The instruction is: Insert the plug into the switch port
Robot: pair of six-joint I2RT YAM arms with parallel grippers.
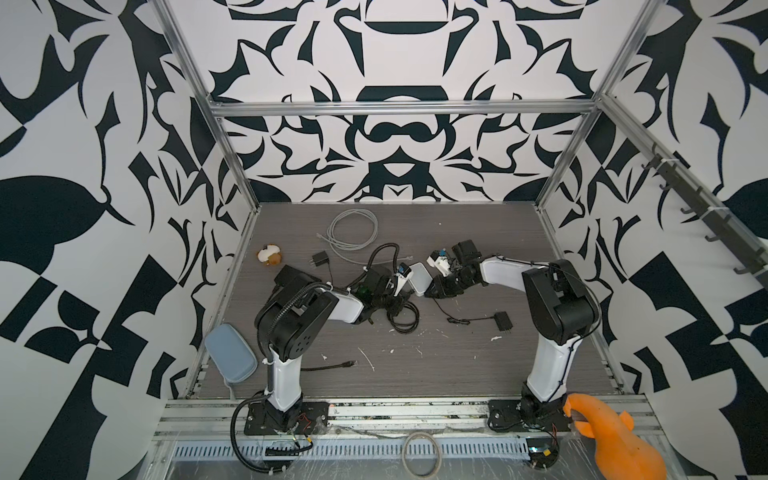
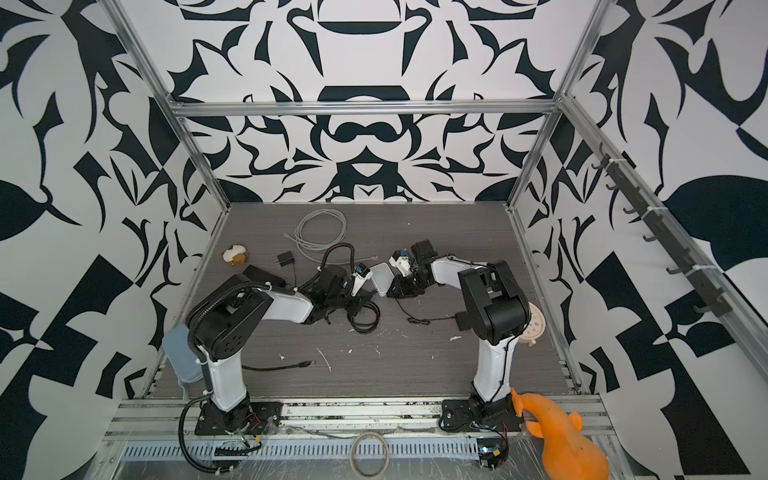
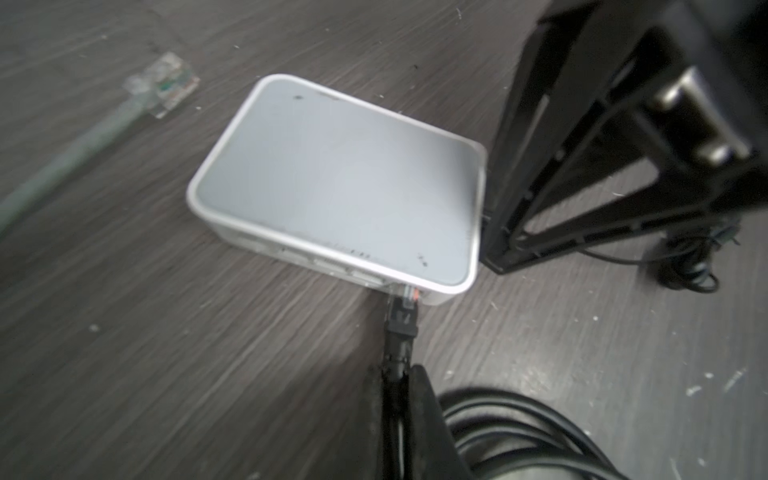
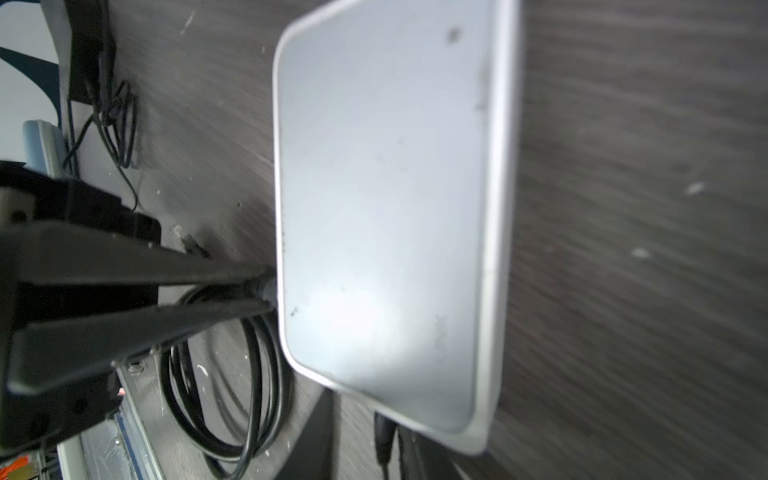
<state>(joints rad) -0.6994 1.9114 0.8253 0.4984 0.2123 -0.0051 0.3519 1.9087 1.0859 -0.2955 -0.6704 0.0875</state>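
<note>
**Insertion in hand: plug at the port mouth**

Near the desk's [image 3: 124,332] middle, the left pincer [image 3: 400,374] clamps the plug [image 3: 402,309], tip at the switch's [image 3: 332,178] corner port. The right pincer [image 4: 264,291] touches the switch's side; gripping or not, I cannot tell. Next, probably a straight push, switch braced

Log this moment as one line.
left gripper: shut on plug | plug: tip at switch port | right gripper: against switch side, grip unclear

Even bright light, soft shadows, wrist views blurred, glare on switch [image 4: 365,316]
</note>
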